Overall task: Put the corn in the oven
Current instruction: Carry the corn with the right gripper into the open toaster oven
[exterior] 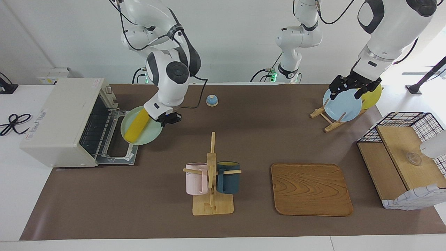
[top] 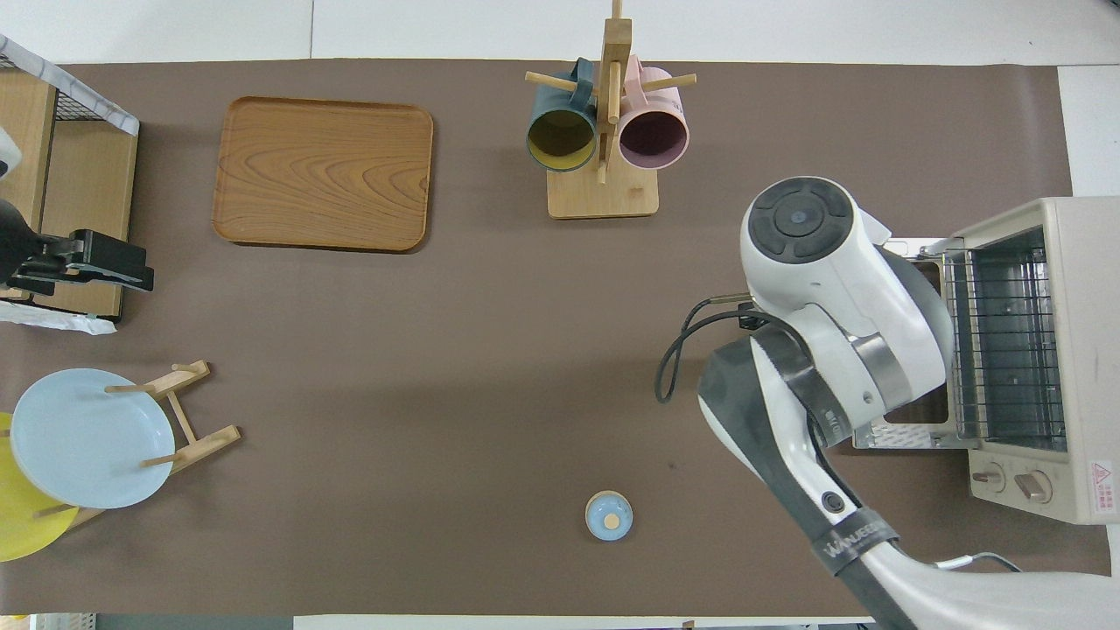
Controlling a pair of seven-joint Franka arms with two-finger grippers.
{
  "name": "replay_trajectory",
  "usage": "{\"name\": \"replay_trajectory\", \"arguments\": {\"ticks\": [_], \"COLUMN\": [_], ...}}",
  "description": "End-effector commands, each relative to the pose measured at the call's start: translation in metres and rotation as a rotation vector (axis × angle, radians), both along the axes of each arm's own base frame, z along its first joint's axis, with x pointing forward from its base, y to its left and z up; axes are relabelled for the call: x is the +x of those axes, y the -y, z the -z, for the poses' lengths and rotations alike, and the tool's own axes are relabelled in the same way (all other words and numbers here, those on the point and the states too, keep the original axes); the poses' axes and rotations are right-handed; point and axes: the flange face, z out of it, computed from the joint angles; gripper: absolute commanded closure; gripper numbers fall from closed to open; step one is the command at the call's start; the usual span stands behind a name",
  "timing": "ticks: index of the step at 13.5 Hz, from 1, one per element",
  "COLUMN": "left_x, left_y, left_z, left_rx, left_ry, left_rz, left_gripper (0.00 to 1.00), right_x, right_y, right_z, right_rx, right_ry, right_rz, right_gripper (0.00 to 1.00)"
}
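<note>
Right now the corn [exterior: 136, 126] lies loose on a mint plate [exterior: 150, 136] that the right gripper [exterior: 166, 119] carries by its rim, jaws clamped on it, over the open door [exterior: 118, 150] of the oven [exterior: 59, 118]. The cob looks stiff, light and prone to roll; the plate must stay level. The left gripper [exterior: 352, 84], jaws apart, waits near the plate rack [exterior: 325, 116]. The oven's side lettering is unreadable.

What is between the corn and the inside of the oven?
Nothing. In the facing view the corn rides on the mint plate, held by the right gripper over the open door of the oven.
</note>
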Motion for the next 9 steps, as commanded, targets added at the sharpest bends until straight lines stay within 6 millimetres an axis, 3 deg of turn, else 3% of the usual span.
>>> {"name": "replay_trajectory", "arguments": {"ticks": [1, 3, 7, 9], "left_x": [-0.001, -0.001, -0.001, -0.001], "left_y": [-0.001, -0.001, -0.001, -0.001], "left_z": [0.001, 0.001, 0.001, 0.001], "left_rx": [0.019, 0.019, 0.018, 0.019], "left_ry": [0.014, 0.014, 0.014, 0.014], "left_rz": [0.012, 0.010, 0.012, 0.010], "left_gripper": [0.00, 0.00, 0.00, 0.00], "right_x": [-0.005, -0.004, 0.003, 0.000], "right_y": [0.039, 0.061, 0.129, 0.141], "right_z": [0.002, 0.005, 0.003, 0.009], "right_rx": [-0.031, -0.021, 0.007, 0.016], "right_ry": [-0.008, -0.026, -0.059, -0.064], "right_rz": [0.018, 0.010, 0.010, 0.005], "right_gripper": [1.00, 1.00, 1.00, 1.00]}}
